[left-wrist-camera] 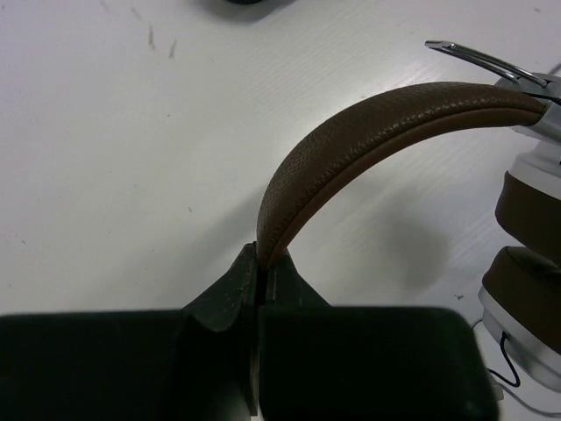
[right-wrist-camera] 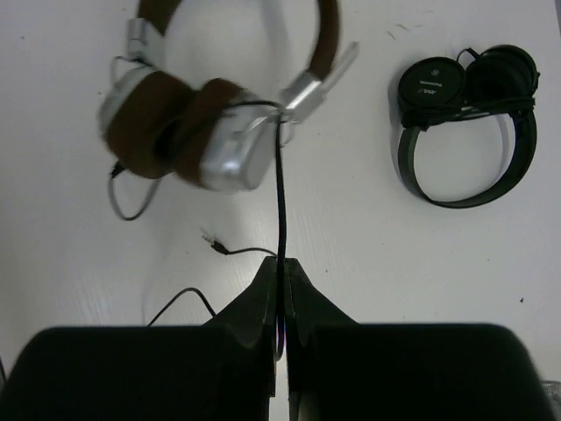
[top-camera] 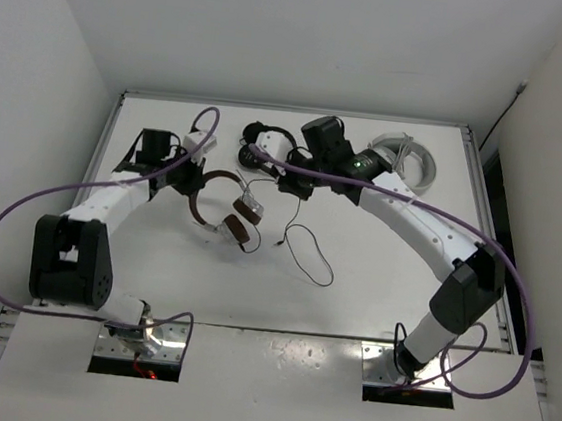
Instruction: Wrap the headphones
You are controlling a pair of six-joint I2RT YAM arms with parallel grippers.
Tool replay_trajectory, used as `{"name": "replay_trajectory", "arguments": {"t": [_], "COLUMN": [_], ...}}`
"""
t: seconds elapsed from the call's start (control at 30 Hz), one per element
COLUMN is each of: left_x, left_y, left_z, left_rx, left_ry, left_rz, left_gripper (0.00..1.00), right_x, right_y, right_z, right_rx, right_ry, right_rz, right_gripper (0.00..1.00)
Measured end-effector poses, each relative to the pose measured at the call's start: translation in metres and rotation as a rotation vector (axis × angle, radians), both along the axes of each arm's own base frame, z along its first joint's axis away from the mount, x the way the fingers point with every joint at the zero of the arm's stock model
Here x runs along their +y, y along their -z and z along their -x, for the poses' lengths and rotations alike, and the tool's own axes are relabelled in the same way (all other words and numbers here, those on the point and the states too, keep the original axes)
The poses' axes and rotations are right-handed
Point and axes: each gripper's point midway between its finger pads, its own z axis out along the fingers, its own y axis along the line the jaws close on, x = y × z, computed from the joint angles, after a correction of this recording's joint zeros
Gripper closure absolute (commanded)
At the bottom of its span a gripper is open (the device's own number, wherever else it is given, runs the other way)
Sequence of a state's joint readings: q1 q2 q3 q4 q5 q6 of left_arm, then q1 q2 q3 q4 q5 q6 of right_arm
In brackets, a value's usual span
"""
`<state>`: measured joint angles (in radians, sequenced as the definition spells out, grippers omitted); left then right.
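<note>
— Tabletop (top-camera: pixel 373 291) and room first: what are they like?
— White and flat, with faint scuffs. Plain white walls (top-camera: pixel 280 29) close it in on three sides. Some all-black headphones (right-wrist-camera: pixel 465 123) lie toward the far edge, and a white looped item (top-camera: pixel 407 155) sits in the far right corner.
— And the brown headphones (top-camera: pixel 223 204)?
— Left of the middle, between the two arms. They have a padded brown leather headband (left-wrist-camera: pixel 377 132) and silver earcups (right-wrist-camera: pixel 232 158) with brown cushions, side by side, blurred in the right wrist view. A thin black cable (right-wrist-camera: pixel 280 193) runs in a slack curve from one cup. The rest trails in loose loops over the table to its plug (right-wrist-camera: pixel 210 239).
— The pincers?
— The left gripper (left-wrist-camera: pixel 263 263) is pinched tight on the headband's edge, jaws nearly together. The right gripper (right-wrist-camera: pixel 280 274) is closed to a slit on the cable, near the earcups.
</note>
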<state>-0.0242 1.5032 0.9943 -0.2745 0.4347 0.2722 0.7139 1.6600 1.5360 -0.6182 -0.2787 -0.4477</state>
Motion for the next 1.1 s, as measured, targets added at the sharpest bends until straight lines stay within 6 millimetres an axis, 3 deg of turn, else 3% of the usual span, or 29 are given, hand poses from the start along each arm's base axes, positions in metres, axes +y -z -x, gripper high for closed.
{"name": "replay_trajectory", "arguments": {"t": [0.23, 0.5, 0.73, 1.1], "left_x": [-0.03, -0.041, -0.05, -0.065], "left_y": [-0.019, -0.024, -0.039, -0.053], "left_z": [0.034, 0.037, 0.043, 0.06], "left_rx": [-0.157, -0.229, -0.302, -0.37], "left_ry": [0.185, 0.302, 0.4, 0.539], "left_rz": [-0.024, -0.045, -0.047, -0.026], "left_gripper": [1.0, 1.0, 1.0, 1.0], "right_x": [-0.016, 0.002, 0.004, 0.001], "right_y": [0.009, -0.002, 0.002, 0.026], "right_z": [-0.029, -0.022, -0.022, -0.02], "right_rx": [0.058, 0.083, 0.126, 0.214], "right_ry": [0.066, 0.011, -0.009, -0.019], "right_rz": [-0.038, -0.098, -0.131, -0.163], "right_gripper": [1.0, 1.0, 1.0, 1.0]}}
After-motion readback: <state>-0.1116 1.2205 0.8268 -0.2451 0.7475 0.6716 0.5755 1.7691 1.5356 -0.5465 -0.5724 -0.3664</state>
